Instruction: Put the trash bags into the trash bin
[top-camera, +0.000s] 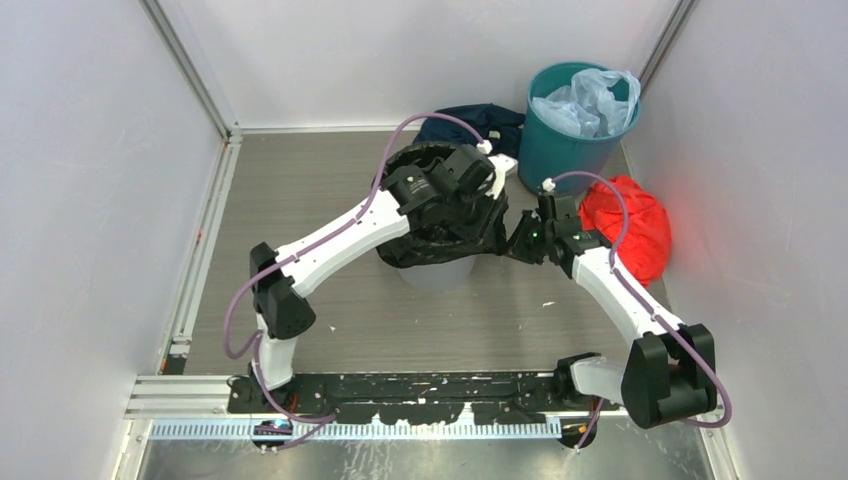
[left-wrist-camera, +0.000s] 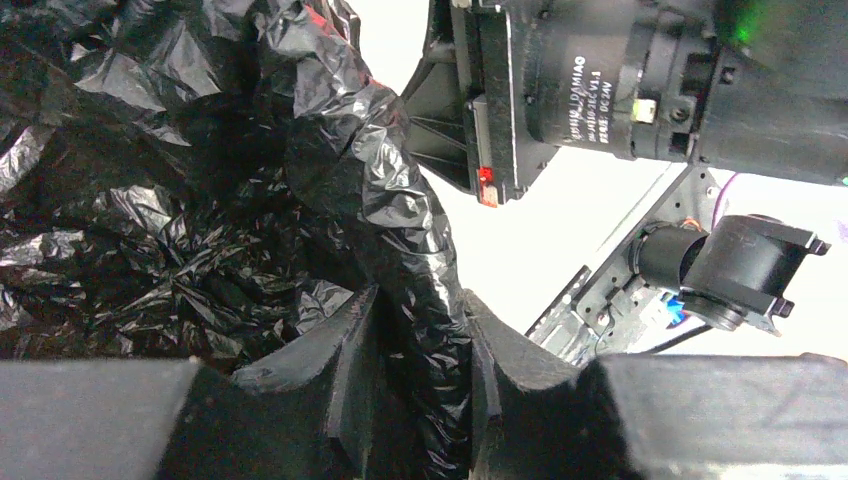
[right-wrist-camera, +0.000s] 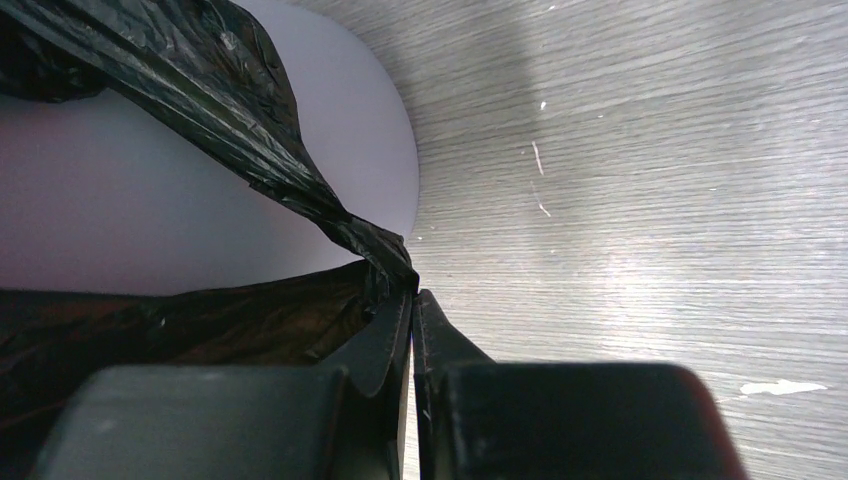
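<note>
From above, the bag (top-camera: 440, 243) drapes over the bin (top-camera: 437, 274), with the left gripper (top-camera: 495, 195) at its rim and the right gripper (top-camera: 518, 240) at its right edge. Left wrist: fingers (left-wrist-camera: 330, 350) clamp a bag fold. Right wrist: fingers (right-wrist-camera: 380, 340) pinch the bag's tip beside the bin wall

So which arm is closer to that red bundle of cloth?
Right. The right arm's fingers pinch the black bag close beside the grey bin. The left arm's fingers grip the bag above the grey bin, farther from the bundle.

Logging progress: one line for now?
left gripper: shut on black bag | right gripper: shut on its edge | black bag: draped over grey bin
</note>
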